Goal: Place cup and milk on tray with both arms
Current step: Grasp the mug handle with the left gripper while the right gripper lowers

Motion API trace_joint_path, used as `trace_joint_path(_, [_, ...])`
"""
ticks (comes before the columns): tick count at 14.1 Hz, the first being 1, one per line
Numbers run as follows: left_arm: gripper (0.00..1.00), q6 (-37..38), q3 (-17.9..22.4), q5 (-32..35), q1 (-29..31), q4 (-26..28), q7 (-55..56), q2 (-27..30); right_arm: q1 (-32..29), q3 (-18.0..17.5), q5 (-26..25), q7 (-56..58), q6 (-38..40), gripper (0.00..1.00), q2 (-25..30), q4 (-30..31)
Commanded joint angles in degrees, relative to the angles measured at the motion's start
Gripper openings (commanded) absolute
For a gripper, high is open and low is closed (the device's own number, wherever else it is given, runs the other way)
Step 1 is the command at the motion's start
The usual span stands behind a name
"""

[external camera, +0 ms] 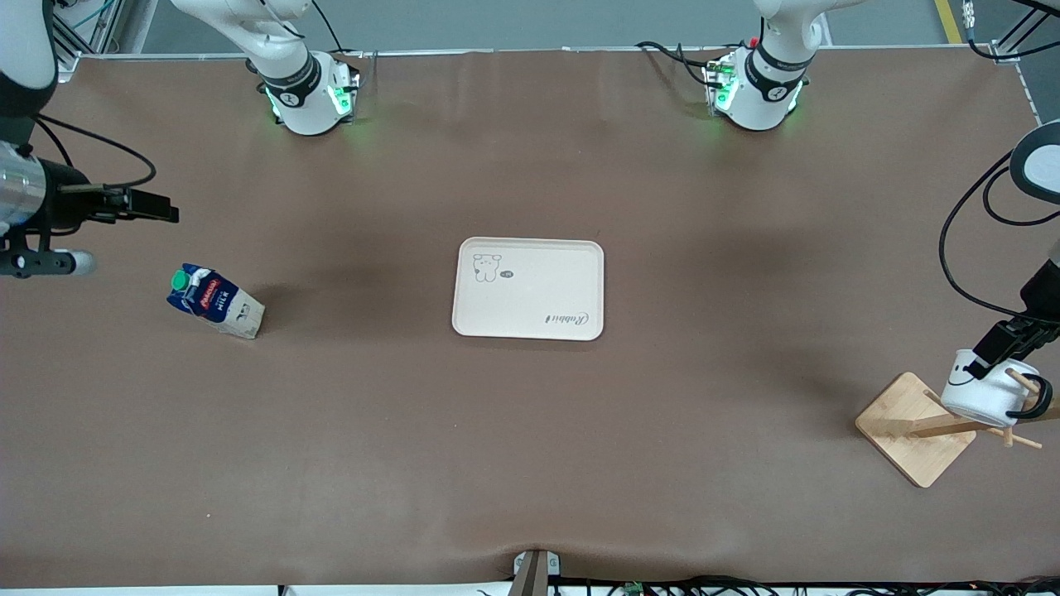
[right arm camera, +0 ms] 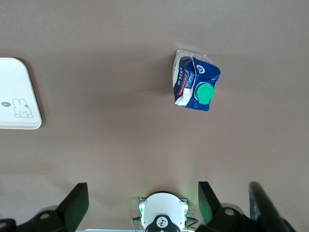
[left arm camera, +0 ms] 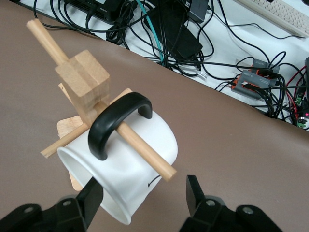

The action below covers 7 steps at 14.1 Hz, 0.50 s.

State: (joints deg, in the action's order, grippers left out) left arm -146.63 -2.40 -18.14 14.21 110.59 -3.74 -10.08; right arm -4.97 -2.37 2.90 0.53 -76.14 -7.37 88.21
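On wooden rack (external camera: 915,426), toward left arm's end of table, cup (external camera: 985,393) hangs by handle on peg. Left gripper (left arm camera: 145,191) fingers wide apart around cup, not squeezing. Milk (external camera: 214,300) stands toward right arm's end. Right gripper (right arm camera: 140,198) wide open, empty, over table near milk. Tray (external camera: 530,288) mid-table, bare.

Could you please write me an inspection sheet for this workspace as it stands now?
Surface: brown table, bare between the items.
Tray: tray at the table's middle, nothing on it.
Milk: milk upright toward the right arm's end.
Cup: cup hanging by its handle on a peg of the wooden rack, toward the left arm's end.
Clutter: nothing seen besides the rack.
Grippers: left gripper astride the cup, fingers not visibly pressing it; right gripper open, up over the table by the milk.
Cables: tangled cables off the table edge by the rack.
Surroundings: arm bases with green lights.
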Motion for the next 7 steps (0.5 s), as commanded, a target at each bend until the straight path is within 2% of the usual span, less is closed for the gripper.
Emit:
trace_joint_path(1, [0.77,-0.7,-0.4,-1.8,-0.1,-2.4,-2.2,-2.2,-2.1,-0.6,-0.9,-0.3,0.8,1.00,-1.4,-1.1])
trace_joint_path(7, [0.72,-0.9,-0.4,-1.8,0.0,-2.7,-2.3,-3.4,-2.0,-0.7,-0.8,-4.3,0.4,1.00,-2.5,-2.0])
